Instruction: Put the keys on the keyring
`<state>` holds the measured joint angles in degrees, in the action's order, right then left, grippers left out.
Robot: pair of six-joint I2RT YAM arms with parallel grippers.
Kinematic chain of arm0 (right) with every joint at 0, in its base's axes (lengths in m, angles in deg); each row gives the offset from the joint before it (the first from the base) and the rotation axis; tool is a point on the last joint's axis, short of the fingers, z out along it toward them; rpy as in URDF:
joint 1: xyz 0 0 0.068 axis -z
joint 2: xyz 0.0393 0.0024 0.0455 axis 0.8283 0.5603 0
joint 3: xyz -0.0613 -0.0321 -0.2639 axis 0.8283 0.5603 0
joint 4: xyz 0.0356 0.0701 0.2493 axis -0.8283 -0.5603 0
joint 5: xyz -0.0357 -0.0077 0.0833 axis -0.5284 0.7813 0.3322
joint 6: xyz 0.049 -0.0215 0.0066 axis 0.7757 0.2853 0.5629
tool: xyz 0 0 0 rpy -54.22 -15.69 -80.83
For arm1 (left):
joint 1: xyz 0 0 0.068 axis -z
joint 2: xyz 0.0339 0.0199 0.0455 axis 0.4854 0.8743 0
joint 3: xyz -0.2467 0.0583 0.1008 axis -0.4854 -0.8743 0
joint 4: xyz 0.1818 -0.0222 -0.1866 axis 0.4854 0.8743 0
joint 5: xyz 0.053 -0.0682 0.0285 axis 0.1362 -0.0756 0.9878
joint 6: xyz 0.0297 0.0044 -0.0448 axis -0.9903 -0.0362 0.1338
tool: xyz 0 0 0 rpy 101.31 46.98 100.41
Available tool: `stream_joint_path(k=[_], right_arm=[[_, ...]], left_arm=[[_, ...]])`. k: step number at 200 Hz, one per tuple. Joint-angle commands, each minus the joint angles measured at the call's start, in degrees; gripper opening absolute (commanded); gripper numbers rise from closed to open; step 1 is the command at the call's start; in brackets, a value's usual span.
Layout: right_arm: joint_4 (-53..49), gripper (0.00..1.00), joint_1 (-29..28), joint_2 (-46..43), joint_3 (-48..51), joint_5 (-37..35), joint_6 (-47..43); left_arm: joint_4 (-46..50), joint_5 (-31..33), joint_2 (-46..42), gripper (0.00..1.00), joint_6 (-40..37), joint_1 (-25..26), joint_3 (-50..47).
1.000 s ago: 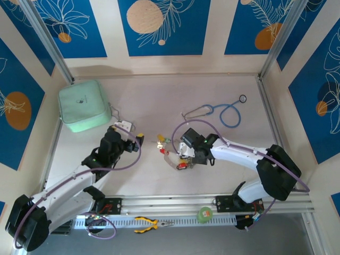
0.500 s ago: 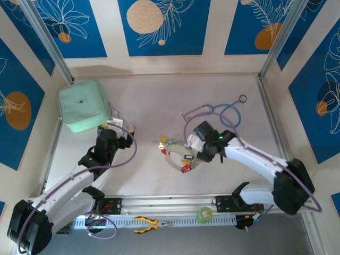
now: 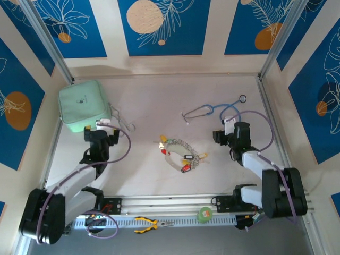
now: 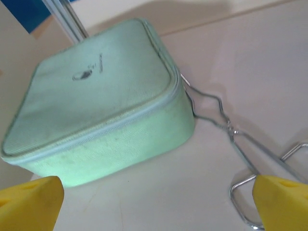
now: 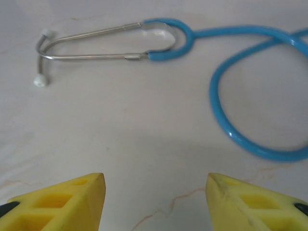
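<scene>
1. Yellow pads (image 5: 67, 202) of the right gripper (image 5: 156, 199) stood wide apart with nothing between them, over the bare table (image 5: 120, 139).
2. We saw the left gripper (image 4: 154, 207) spread even wider and empty, its yellow pads (image 4: 29, 202) far from each other.
3. Just ahead of the right gripper lay the blue stethoscope (image 5: 250, 96), to the far right of the keyring (image 3: 183, 144).
4. Ahead of the left gripper sat a mint-green pouch (image 4: 96, 101) with metal forceps (image 4: 226, 125) just beside it, both well to the left of the keyring.
5. The keyring lay between the two grippers, apart from both.
6. The keys (image 3: 184, 168), with yellow, red and black tags, clustered along the keyring. We could not tell whether each was threaded on.
</scene>
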<state>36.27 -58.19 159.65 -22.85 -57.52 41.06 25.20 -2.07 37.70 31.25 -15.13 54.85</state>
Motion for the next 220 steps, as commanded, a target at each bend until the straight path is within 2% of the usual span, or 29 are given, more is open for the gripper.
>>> stream_joint_path(k=[1,34,47,62,69,78,86,108,123,151,169,189,203,207,209,220], right_arm=[[25.5,0.58,1.6,5.8,1.2,5.3,3.9],[38.2,0.58,1.5,16.5,2.2,8.1,3.4],[32.6,0.58,2.7,14.4,1.3,10.0,3.5],[32.5,0.59,3.3,15.8,0.0,10.3,4.5],[28.0,0.59,3.9,15.2,-1.7,10.6,4.9],[27.0,0.59,4.6,16.2,-3.2,10.9,6.2],[24.6,0.6,5.1,15.9,-4.2,10.9,6.5],[25.6,0.6,5.2,16.0,-3.8,10.0,7.1],[25.4,0.6,5.2,15.9,-3.8,9.7,7.1],[25.2,0.61,5.1,16.0,-4.0,9.6,7.1],[25.3,0.62,5.1,16.0,-3.9,9.5,7.1],[25.2,0.64,5.1,16.1,-3.9,9.4,7.1],[25.1,0.69,4.8,15.9,-3.9,9.1,7.0],[25.0,0.95,4.7,15.9,-4.1,8.6,6.9],[25.0,0.99,4.5,15.9,-4.1,8.4,6.9],[24.4,0.99,4.0,15.9,-4.2,6.0,7.1]], left_arm=[[-15.5,-3.7,5.3,1.0,0.0,-1.9,-2.1],[-37.2,-11.3,19.7,1.0,0.5,-3.4,-4.1],[-42.4,-12.9,25.7,1.0,0.2,-3.5,-3.8],[-53.3,-13.3,34.5,1.0,-1.4,-3.3,-4.2],[-46.1,-11.9,31.9,1.0,0.2,-3.3,-3.1],[-38.0,-10.2,28.9,1.0,2.7,-4.2,-1.0],[-38.7,-10.2,30.4,1.0,2.9,-5.2,0.4],[-38.1,-11.2,30.6,1.0,1.5,-4.5,0.8],[-32.4,-11.8,30.0,1.0,2.5,-4.8,3.0],[-31.9,-11.9,30.3,1.0,2.6,-5.2,3.6],[-25.9,-18.9,30.1,1.0,4.6,-8.4,6.3],[-25.7,-19.3,30.2,1.0,4.6,-8.7,6.4],[-26.7,-19.5,29.9,1.0,4.4,-8.7,5.9],[-27.2,-20.6,29.7,1.0,3.9,-8.6,5.4],[-27.1,-21.5,29.7,1.0,3.5,-8.7,5.5],[-26.0,-25.5,29.4,1.0,2.8,-8.8,5.7]])
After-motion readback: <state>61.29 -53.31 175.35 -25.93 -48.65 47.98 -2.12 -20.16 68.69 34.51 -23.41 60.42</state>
